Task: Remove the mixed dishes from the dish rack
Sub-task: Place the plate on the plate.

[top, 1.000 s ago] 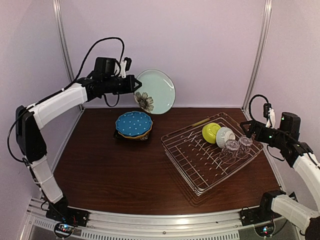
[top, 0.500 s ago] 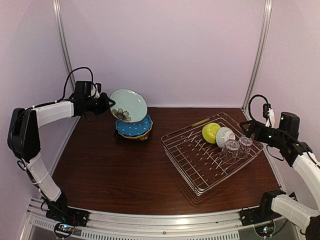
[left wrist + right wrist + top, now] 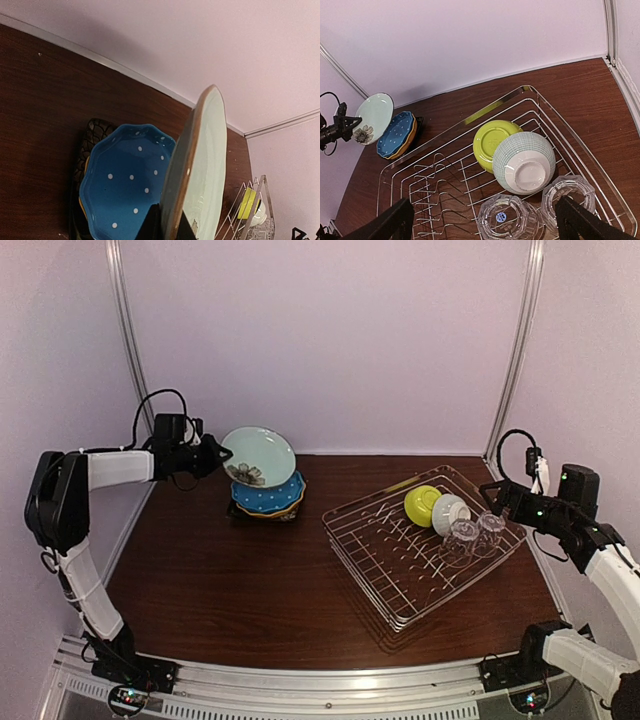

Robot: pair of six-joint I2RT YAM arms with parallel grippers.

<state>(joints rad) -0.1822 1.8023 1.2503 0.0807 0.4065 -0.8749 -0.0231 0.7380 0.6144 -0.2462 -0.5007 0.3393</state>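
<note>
Though glossy, round teal plate (image 3: pixel 259 454)

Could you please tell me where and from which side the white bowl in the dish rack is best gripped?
Probably at its upper rim, with the right gripper coming down from above. The white bowl stands on edge, foot toward that arm, mouth toward the yellow-green bowl, so its top edge is the free part. One finger inside, one outside; the gap looks tight.

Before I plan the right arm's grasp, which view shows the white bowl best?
Right wrist: the white bowl sits close and large, foot toward the camera, in front of the yellow-green bowl. Top external shows it small; left wrist, at most a sliver at the edge.
</note>
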